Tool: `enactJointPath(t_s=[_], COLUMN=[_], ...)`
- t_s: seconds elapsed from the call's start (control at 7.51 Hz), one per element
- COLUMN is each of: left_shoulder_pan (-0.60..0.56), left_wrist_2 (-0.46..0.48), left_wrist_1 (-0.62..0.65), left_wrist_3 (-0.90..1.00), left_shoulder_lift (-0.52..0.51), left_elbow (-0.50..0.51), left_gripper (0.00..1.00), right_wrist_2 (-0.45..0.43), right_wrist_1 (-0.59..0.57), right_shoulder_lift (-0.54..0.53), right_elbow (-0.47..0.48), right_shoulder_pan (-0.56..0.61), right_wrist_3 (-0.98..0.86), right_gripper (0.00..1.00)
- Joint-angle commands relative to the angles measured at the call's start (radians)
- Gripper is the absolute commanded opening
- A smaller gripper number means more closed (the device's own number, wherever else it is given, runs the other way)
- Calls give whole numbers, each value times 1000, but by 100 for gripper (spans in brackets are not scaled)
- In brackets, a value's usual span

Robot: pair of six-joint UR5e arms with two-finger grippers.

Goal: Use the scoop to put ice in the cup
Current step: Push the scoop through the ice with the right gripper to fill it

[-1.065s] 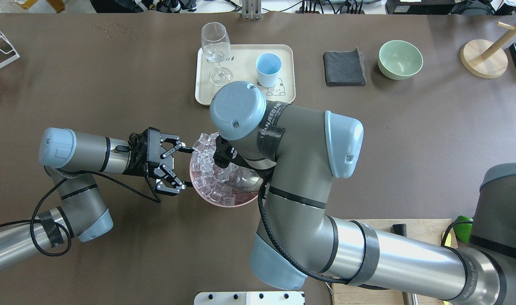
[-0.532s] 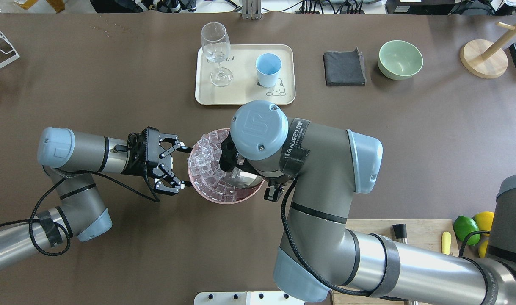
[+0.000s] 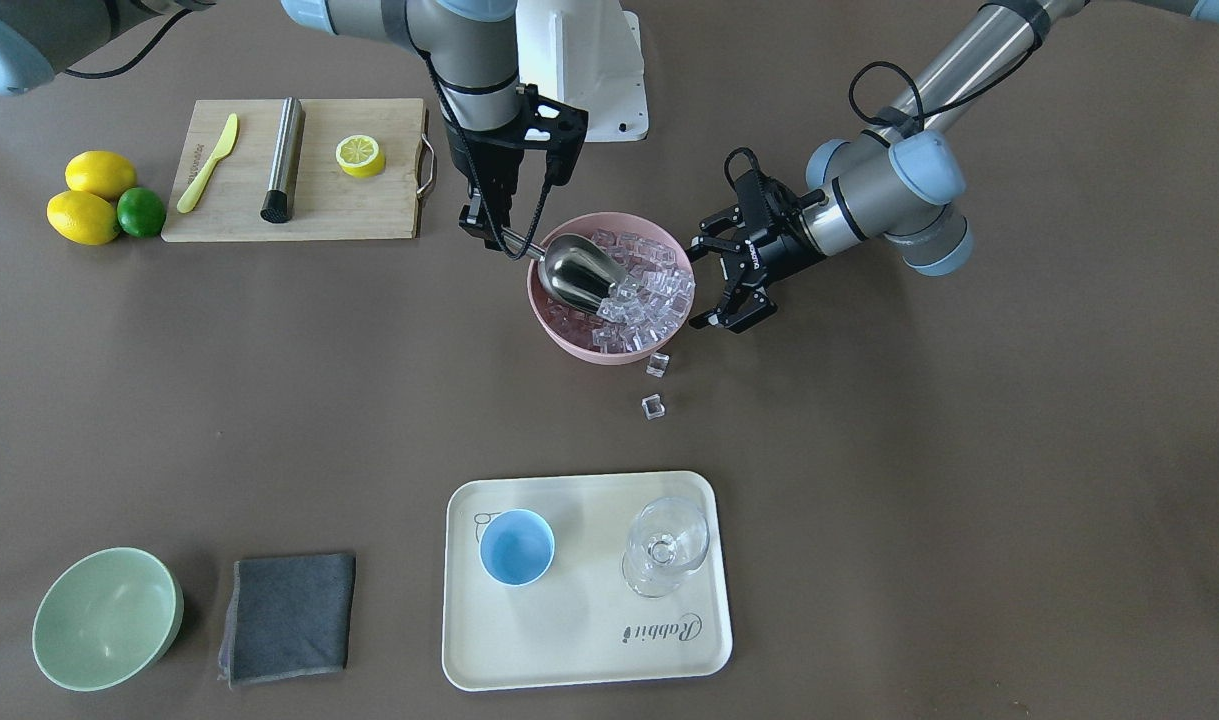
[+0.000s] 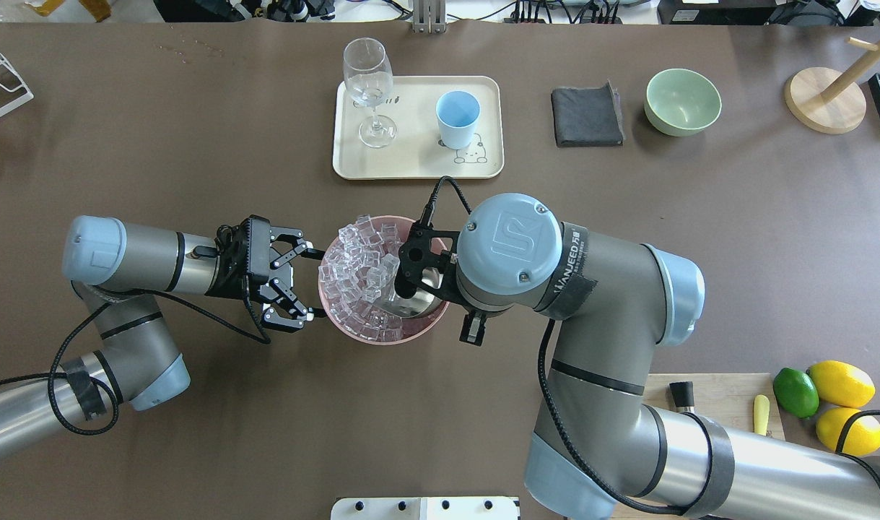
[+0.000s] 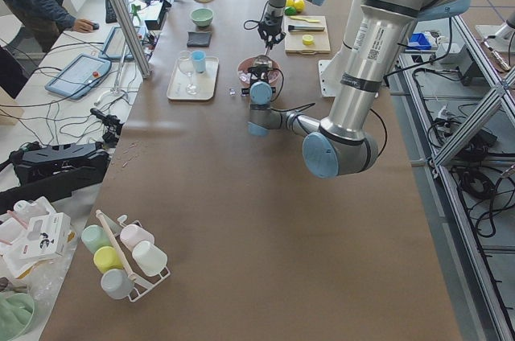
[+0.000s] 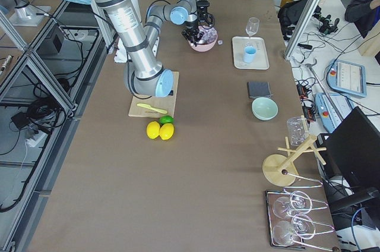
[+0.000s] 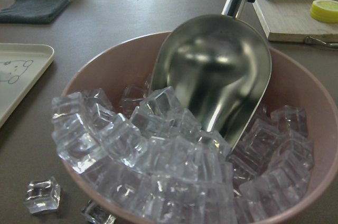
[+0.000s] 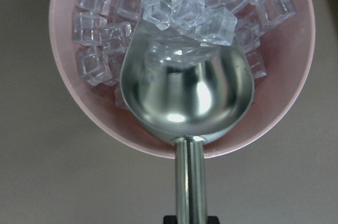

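My right fingers [image 3: 487, 228] are clenched on the rod of the one scoop [image 3: 577, 275], its trough pushed into the ice [image 3: 649, 285] heaped in the one pink bowl [image 3: 569, 340], while my left fingers [image 4: 288, 315] stand released just beside the rim, I judge to brace it against that push. Two cubes [image 3: 657, 364] lie loose on the counter [image 3: 869, 450] nearby; the one blue cup [image 3: 517, 546] waits empty on the tray [image 3: 569, 640], well apart, beside one glass [image 3: 666, 545].

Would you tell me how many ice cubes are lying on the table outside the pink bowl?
2: one cube beside the pink bowl, a second cube slightly farther toward the tray. More may be hidden.
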Motion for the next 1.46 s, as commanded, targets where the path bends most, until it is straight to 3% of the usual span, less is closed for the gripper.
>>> enactJointPath(t_s=[0.0,0.53,1.06,1.33], left_shoulder_pan=[-24,-28,-44,-48], left_wrist_2=[-41,-42,-64,-68], left_wrist_1=[0,5,6,6], left_wrist_3=[0,0,0,-2], left_shoulder_lift=[11,13,13,13], left_elbow=[-3,-2,-2,-2], left_gripper=[98,98,98,98], right_wrist_2=[4,-1,4,6], right_wrist_1=[224,331,351,444], right_shoulder_lift=[-87,-140,-168,-202], right_elbow=[21,35,90,84], right_shoulder_pan=[-6,-16,-16,-16], right_wrist_3=[21,6,-9,-9], right_gripper=[0,0,0,0])
